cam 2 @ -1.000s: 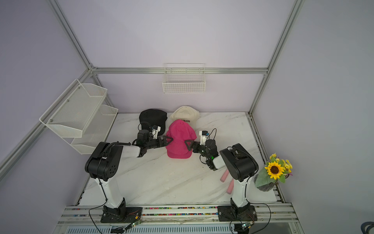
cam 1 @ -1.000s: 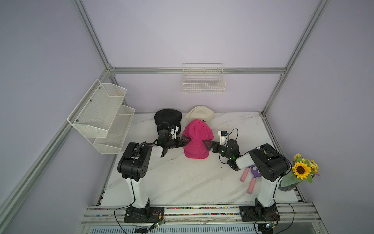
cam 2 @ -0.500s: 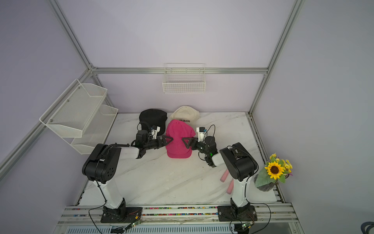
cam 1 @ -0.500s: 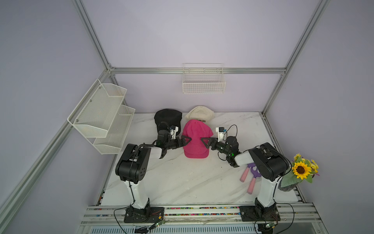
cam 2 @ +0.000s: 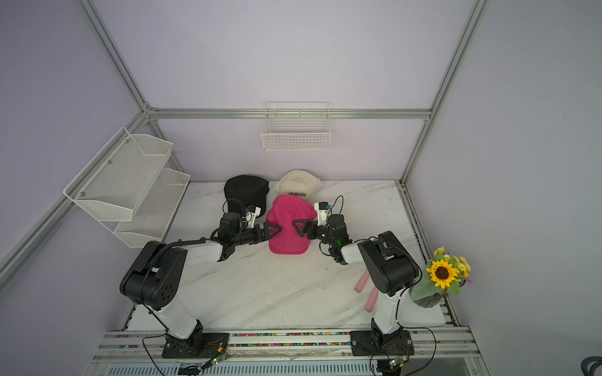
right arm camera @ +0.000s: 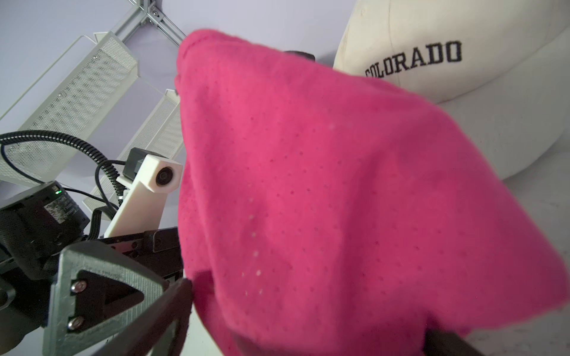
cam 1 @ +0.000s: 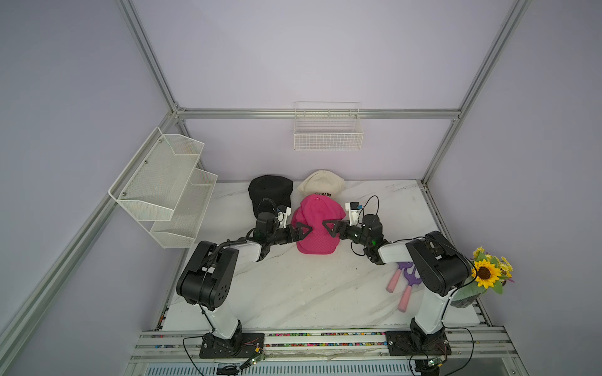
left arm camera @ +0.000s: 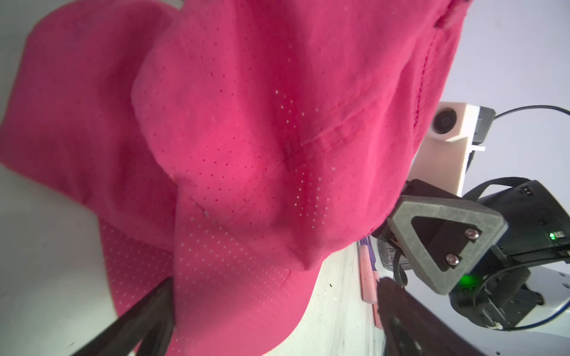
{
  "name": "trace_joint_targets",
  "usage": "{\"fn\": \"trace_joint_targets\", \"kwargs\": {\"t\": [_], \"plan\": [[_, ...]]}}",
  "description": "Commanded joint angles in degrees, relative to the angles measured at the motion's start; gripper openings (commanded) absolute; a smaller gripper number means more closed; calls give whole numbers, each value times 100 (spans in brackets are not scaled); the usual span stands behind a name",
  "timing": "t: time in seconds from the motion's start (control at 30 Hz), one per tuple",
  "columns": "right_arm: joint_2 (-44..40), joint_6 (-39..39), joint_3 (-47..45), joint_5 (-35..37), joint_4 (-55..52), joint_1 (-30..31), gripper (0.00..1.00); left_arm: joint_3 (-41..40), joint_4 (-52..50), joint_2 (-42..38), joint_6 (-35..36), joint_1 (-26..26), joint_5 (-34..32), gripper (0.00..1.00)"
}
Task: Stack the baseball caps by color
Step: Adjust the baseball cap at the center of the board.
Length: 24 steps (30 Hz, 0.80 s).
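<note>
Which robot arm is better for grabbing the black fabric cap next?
Probably left: the open left gripper sits nearest the black fabric cap; the right gripper is beyond the hot pink cap.

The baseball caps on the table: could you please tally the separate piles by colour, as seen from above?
black pile: 1
cream pile: 1
pink pile: 1
Total: 3 piles. How many caps lie in each cannot be told from above.

Flanking the marble table (cam 1: 293, 293): mesh shelf (cam 1: 163, 192) left, wire basket (cam 1: 328, 136) behind, sunflower pot (cam 1: 485, 276) right, pink-handled tools (cam 1: 405, 298) on it.
</note>
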Motion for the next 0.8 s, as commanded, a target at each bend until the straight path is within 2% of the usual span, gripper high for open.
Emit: {"fn": "trace_joint_targets", "kwargs": {"t": [0.0, 0.17, 0.27, 0.33, 0.47, 0.67, 0.77], "plan": [[-20, -147, 95, 137, -310, 15, 95, -15, -318, -189, 354, -19, -352, 100], [198, -282, 298, 496, -553, 61, 95, 230, -959, -6, 769, -18, -1029, 100], [427, -572, 716, 1053, -1304, 307, 97, 352, -1192, 46, 788, -19, -1207, 100], [466, -703, 891, 1475, -1625, 551, 97, 379, -1272, 68, 840, -19, -1199, 100], [673, -662, 1223, 1870, -2098, 841, 97, 368, -1101, 202, 797, -31, -848, 100], [527, -270, 1216, 2717, -2324, 956, 97, 375, -1149, 268, 749, -49, -834, 100], [282, -532, 1139, 2564, -2288, 977, 97, 369, -1262, 138, 748, -54, -867, 100]]}}
